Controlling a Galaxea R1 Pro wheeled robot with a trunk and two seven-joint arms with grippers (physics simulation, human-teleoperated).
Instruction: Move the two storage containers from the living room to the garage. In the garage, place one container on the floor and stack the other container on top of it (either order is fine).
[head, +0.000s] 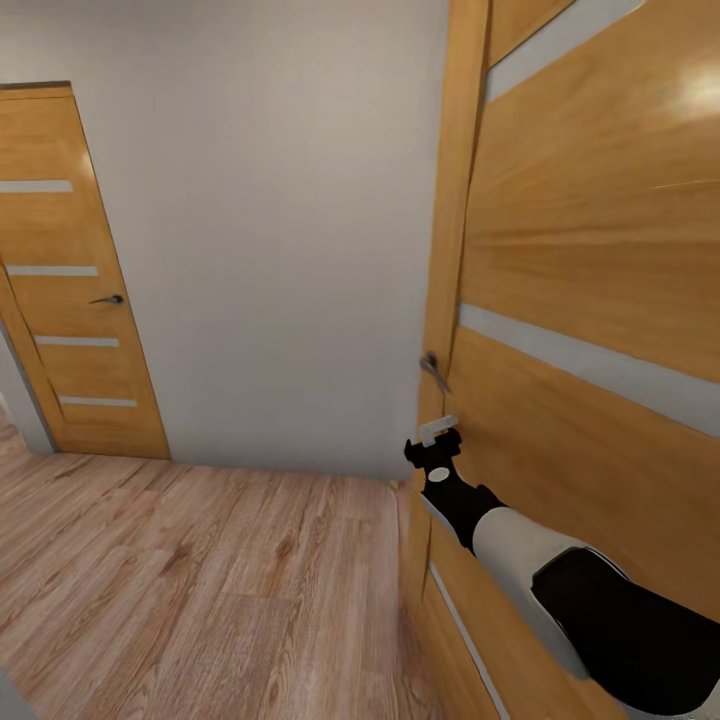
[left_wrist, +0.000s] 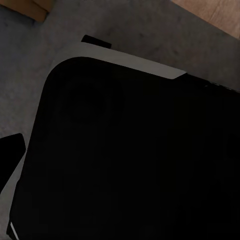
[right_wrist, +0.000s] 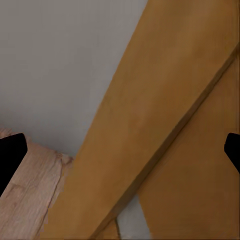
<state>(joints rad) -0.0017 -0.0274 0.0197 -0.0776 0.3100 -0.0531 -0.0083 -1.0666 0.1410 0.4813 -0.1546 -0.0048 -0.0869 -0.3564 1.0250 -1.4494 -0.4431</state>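
Note:
The two storage containers are out of view. I face a hallway corner with a wooden door close on my right. My right gripper is held up at this door's edge, just below its dark lever handle, touching nothing. In the right wrist view the right gripper is open, its dark fingertips far apart, with the door's frame and panel between them. My left gripper hangs over my own dark body; one fingertip shows at the picture's edge.
A second wooden door with a lever handle stands shut at the far left. A plain pale wall runs between the doors. Light wood plank flooring lies ahead and to the left.

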